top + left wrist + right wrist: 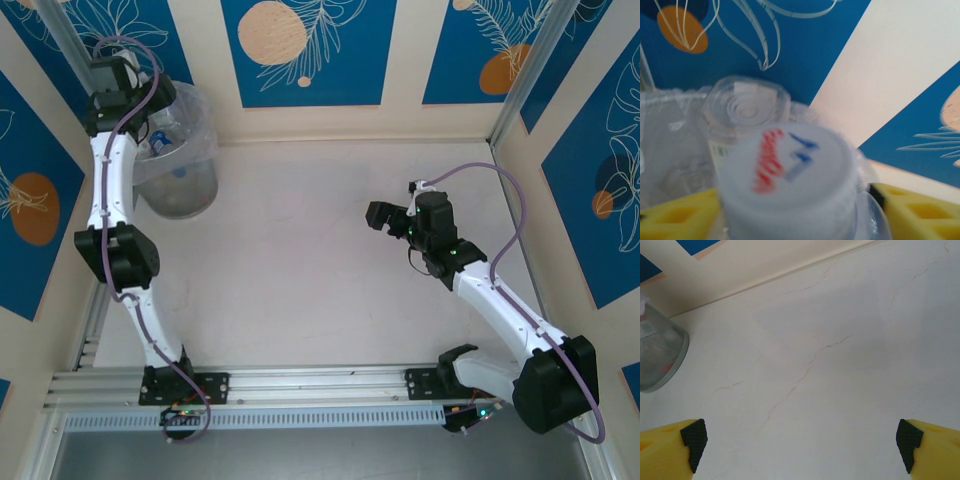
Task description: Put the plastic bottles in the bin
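Observation:
My left gripper (148, 112) hangs over the bin (190, 165), a round clear wastebasket in the far left corner. In the left wrist view a plastic bottle (790, 185) stands between the yellow fingers (675, 220) of that gripper (797, 197), its white cap with red and blue print turned to the camera and blurred. The fingers no longer press on it. Just beyond it lies the clear base of another bottle (747, 107) on the crinkly liner. My right gripper (385, 215) (801, 437) hovers open over bare table with nothing between its fingers.
Blue and cream patterned walls (300, 50) enclose the table on three sides. The bin (660, 355) is at the left edge of the right wrist view, with the marbled white tabletop (830, 365) stretching between it and that gripper.

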Robot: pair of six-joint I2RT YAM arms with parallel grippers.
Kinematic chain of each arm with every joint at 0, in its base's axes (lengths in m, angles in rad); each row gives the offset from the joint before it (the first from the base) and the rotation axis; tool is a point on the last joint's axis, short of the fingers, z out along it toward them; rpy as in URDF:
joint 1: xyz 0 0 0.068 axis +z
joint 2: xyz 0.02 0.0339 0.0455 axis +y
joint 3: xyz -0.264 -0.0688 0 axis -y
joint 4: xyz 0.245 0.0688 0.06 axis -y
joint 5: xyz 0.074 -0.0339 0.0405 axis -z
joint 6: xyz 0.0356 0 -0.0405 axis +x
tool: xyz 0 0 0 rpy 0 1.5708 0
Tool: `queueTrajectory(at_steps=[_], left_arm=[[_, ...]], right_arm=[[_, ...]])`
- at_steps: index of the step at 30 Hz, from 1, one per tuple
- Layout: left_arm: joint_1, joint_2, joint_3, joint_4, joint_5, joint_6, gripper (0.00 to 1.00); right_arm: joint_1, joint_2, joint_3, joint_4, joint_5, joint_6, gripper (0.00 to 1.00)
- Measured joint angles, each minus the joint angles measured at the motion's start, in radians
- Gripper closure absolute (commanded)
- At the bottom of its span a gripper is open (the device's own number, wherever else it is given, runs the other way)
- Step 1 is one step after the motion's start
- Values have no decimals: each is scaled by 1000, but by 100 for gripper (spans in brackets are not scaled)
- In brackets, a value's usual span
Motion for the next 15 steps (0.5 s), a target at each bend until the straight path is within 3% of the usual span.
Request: queueTrajectory(at_steps=[8, 15], left_arm=[[28, 6, 0, -64, -19, -73, 1], [32, -11, 0, -97, 0, -89, 1]], right_arm=[[0, 23, 0, -1, -4, 0, 0], [-1, 46, 0, -1, -8, 7, 0]])
